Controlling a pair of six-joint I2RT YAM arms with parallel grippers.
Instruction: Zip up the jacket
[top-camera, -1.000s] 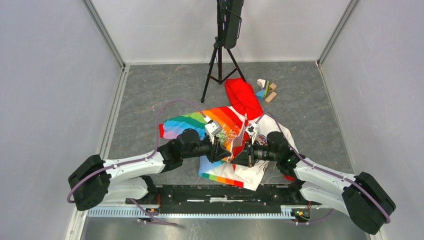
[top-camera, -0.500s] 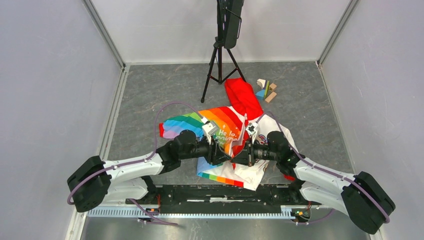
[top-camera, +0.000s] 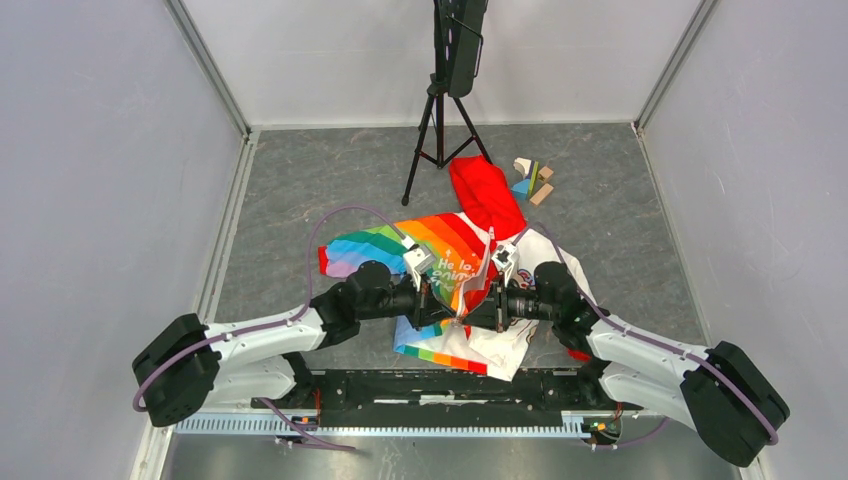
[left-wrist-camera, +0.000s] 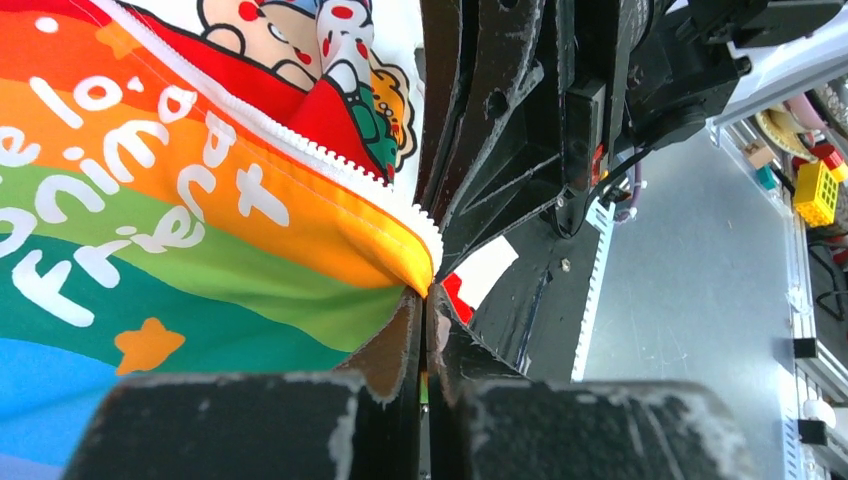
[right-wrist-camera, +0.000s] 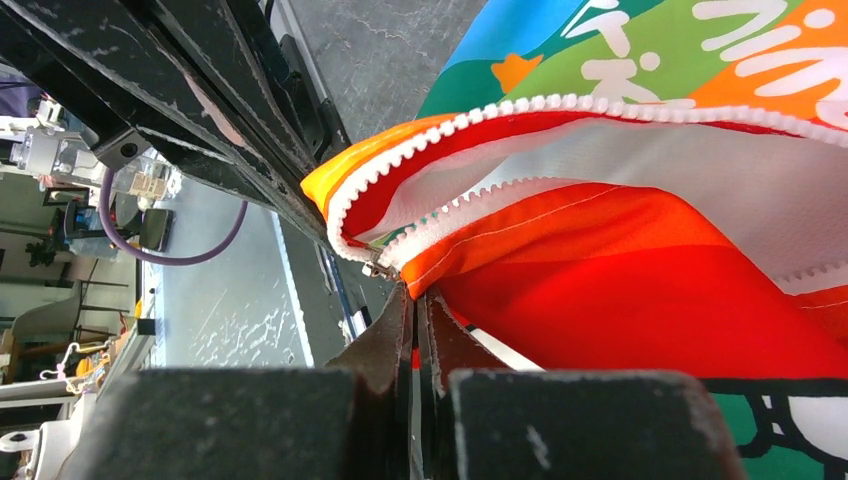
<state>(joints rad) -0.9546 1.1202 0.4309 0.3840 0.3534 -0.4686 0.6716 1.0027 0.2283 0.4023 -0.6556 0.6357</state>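
The jacket (top-camera: 455, 250) lies mid-table with its red hood (top-camera: 487, 195) far, its rainbow half (top-camera: 385, 245) on the left and its white half (top-camera: 563, 262) on the right. My left gripper (top-camera: 446, 305) is shut on the rainbow half's front edge (left-wrist-camera: 427, 292), just below the white zipper teeth (left-wrist-camera: 300, 150). My right gripper (top-camera: 482, 305) faces it, almost touching, and is shut on the other front edge (right-wrist-camera: 415, 295) at the low end of the zipper (right-wrist-camera: 560, 105). Both edges are lifted off the table. The two rows of teeth are apart above a small metal end piece (right-wrist-camera: 372, 268).
A black tripod (top-camera: 438, 130) stands at the back centre. A few small wooden blocks (top-camera: 532, 180) lie right of the hood. Grey walls close in both sides. The arms' black base rail (top-camera: 440, 385) runs along the near edge.
My left gripper has closed on the rainbow edge. The right gripper has hardly moved.
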